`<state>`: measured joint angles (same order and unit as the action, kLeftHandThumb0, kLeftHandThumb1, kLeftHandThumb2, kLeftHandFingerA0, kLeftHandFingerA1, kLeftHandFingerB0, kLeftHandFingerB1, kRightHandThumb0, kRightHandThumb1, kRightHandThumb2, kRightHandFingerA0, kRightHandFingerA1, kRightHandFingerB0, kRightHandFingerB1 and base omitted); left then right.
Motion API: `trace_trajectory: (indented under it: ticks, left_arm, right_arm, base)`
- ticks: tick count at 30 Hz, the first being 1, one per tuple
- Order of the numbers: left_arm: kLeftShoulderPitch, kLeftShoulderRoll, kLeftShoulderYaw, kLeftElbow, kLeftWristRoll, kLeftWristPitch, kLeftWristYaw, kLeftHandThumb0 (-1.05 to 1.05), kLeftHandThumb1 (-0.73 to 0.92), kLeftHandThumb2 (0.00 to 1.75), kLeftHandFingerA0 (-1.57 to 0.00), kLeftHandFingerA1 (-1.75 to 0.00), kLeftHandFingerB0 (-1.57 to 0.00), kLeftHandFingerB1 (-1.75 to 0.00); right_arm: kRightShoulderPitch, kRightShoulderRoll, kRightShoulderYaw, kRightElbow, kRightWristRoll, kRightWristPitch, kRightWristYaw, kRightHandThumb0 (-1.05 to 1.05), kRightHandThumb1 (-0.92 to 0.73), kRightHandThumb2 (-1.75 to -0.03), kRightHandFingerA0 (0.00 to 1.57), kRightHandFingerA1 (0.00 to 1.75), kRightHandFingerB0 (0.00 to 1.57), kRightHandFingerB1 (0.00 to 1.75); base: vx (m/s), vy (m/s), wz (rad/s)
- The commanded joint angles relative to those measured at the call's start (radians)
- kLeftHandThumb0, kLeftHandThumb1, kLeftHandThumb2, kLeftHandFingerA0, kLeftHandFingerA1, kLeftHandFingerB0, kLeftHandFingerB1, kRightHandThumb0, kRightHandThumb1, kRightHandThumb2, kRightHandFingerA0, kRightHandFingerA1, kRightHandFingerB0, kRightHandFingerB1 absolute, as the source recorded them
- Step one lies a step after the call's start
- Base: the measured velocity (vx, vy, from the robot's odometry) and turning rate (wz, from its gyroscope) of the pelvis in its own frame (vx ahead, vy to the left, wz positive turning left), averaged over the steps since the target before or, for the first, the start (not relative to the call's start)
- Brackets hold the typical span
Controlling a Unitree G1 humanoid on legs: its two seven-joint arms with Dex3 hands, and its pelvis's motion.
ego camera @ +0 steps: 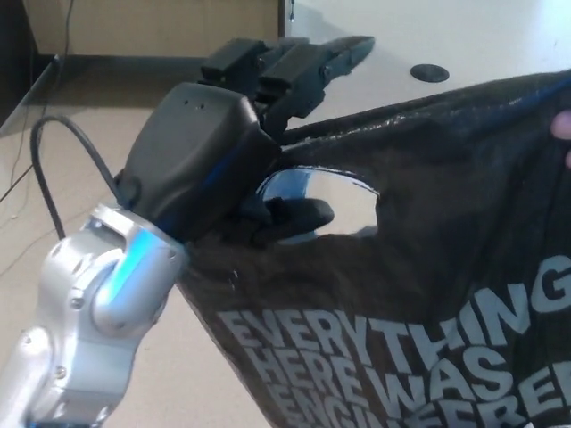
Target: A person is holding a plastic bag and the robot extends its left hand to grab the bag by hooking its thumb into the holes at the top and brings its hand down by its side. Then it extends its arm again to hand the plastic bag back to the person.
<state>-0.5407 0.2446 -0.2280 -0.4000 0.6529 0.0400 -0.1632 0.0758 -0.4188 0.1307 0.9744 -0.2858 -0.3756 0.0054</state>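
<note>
One arm fills the left side of the head view: a silver forearm joint (107, 294) with a black cable (62, 169) looping beside it, rising to the black left hand (241, 143). The two thick fingers (303, 62) stretch straight out above the top edge of the plastic bag (428, 267), apart from the thumb (299, 216), which pokes into the left end of the bag's oval handle hole (326, 201). So the hand is spread, with the bag's upper rim lying between fingers and thumb; whether the thumb bears any of the weight cannot be told.

The bag is black, stretched taut across the middle and right, with pale grey block lettering (401, 348) low on its face. What it holds, if anything, is hidden; through the hole only a pale, glossy surface shows.

At the far right edge a sliver of a person's hand (562, 134) grips the bag's upper corner. Behind lie a white tabletop (482, 36) with a dark round grommet (429, 72) and a beige floor (53, 116).
</note>
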Motion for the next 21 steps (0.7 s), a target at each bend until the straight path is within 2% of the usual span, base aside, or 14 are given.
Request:
trace_trajectory:
  ticks: [1, 6, 7, 8, 12, 13, 14, 15, 16, 17, 18, 19, 21]
  left_arm:
    - [-0.009, -0.035, -0.019, 0.039, 0.097, -0.027, 0.126, -0.57, 0.43, 0.68, -0.17, -0.4, -0.1, -0.35]
    - [-0.009, -0.055, -0.035, 0.061, 0.126, -0.038, 0.167, -0.58, 0.44, 0.71, -0.21, -0.42, -0.12, -0.36]
    - [-0.01, -0.063, -0.038, 0.063, 0.129, -0.034, 0.171, -0.6, 0.47, 0.74, -0.22, -0.43, -0.12, -0.37]
    - [-0.013, -0.08, -0.048, 0.076, 0.144, -0.031, 0.197, -0.63, 0.52, 0.79, -0.25, -0.45, -0.14, -0.38]
    - [-0.018, -0.119, -0.068, 0.105, 0.178, -0.023, 0.248, -0.63, 0.57, 0.83, -0.3, -0.47, -0.16, -0.39]
    - [-0.019, -0.128, -0.074, 0.115, 0.183, -0.023, 0.26, -0.57, 0.68, 0.61, -0.47, -0.4, -0.22, -0.28]
    - [-0.02, -0.138, -0.081, 0.126, 0.188, -0.025, 0.274, -0.57, 0.68, 0.61, -0.47, -0.4, -0.22, -0.28]
    - [-0.027, -0.166, -0.087, 0.165, 0.151, -0.054, 0.302, -0.37, 0.49, 0.96, -0.7, -0.75, -0.09, -0.46]
    - [-0.027, -0.183, -0.09, 0.17, 0.14, -0.045, 0.297, -0.58, 0.56, 0.83, -0.81, -0.72, -0.16, -0.4]
    - [-0.027, -0.19, -0.09, 0.173, 0.138, -0.042, 0.295, -0.58, 0.56, 0.83, -0.81, -0.72, -0.16, -0.4]
    - [-0.028, -0.197, -0.102, 0.178, 0.163, -0.034, 0.299, -0.53, 0.72, 0.63, -0.87, -0.47, -0.2, -0.28]
    - [-0.031, -0.206, -0.107, 0.188, 0.168, -0.03, 0.306, -0.6, 0.6, 0.84, -0.79, -0.58, -0.17, -0.4]
    - [-0.038, -0.223, -0.112, 0.198, 0.163, -0.02, 0.3, -0.59, 0.61, 0.84, -0.81, -0.59, -0.17, -0.4]
  right_arm:
    - [0.005, -0.02, 0.005, 0.007, -0.011, -0.004, -0.005, -0.38, -0.6, -0.79, 0.65, 0.58, 0.5, 0.51]
    - [0.003, -0.014, 0.004, 0.019, -0.005, -0.004, -0.005, -0.38, -0.6, -0.8, 0.68, 0.6, 0.5, 0.51]
    - [0.0, -0.014, 0.005, 0.021, -0.006, -0.003, -0.007, -0.31, -0.68, -0.6, 0.76, 0.52, 0.54, 0.4]
    - [-0.001, -0.015, 0.007, 0.017, -0.011, -0.003, -0.013, -0.31, -0.69, -0.6, 0.76, 0.52, 0.56, 0.41]
    - [-0.006, -0.013, 0.011, 0.008, -0.015, 0.006, -0.014, -0.32, -0.69, -0.6, 0.77, 0.52, 0.55, 0.41]
    - [-0.007, -0.013, 0.012, 0.005, -0.015, 0.007, -0.011, -0.31, -0.69, -0.61, 0.76, 0.52, 0.55, 0.41]
    - [-0.006, -0.016, 0.011, 0.004, -0.013, 0.002, -0.006, -0.31, -0.69, -0.61, 0.76, 0.52, 0.55, 0.41]
    - [-0.005, -0.014, 0.009, 0.006, -0.009, -0.002, -0.003, -0.31, -0.69, -0.61, 0.76, 0.53, 0.56, 0.41]
    - [-0.008, -0.014, 0.009, 0.011, -0.01, 0.0, -0.002, -0.31, -0.69, -0.61, 0.75, 0.52, 0.56, 0.41]
    - [-0.01, -0.014, 0.009, 0.012, -0.01, 0.001, -0.002, -0.31, -0.69, -0.61, 0.75, 0.52, 0.56, 0.41]
    - [-0.009, -0.014, 0.01, 0.008, -0.011, 0.006, -0.002, -0.31, -0.69, -0.61, 0.77, 0.53, 0.55, 0.41]
    - [-0.012, -0.014, 0.01, 0.007, -0.012, 0.009, -0.002, -0.31, -0.69, -0.61, 0.76, 0.52, 0.55, 0.41]
    - [-0.016, -0.015, 0.007, 0.004, -0.008, 0.008, 0.005, -0.31, -0.7, -0.61, 0.74, 0.51, 0.55, 0.41]
  base:
    - [0.0, 0.0, 0.0]
    - [0.0, 0.0, 0.0]
    - [0.0, 0.0, 0.0]
    - [0.0, 0.0, 0.0]
    - [0.0, 0.0, 0.0]
    - [0.0, 0.0, 0.0]
    - [0.0, 0.0, 0.0]
    - [0.0, 0.0, 0.0]
    - [0.0, 0.0, 0.0]
    - [0.0, 0.0, 0.0]
    - [0.0, 0.0, 0.0]
    - [0.0, 0.0, 0.0]
    - [0.0, 0.0, 0.0]
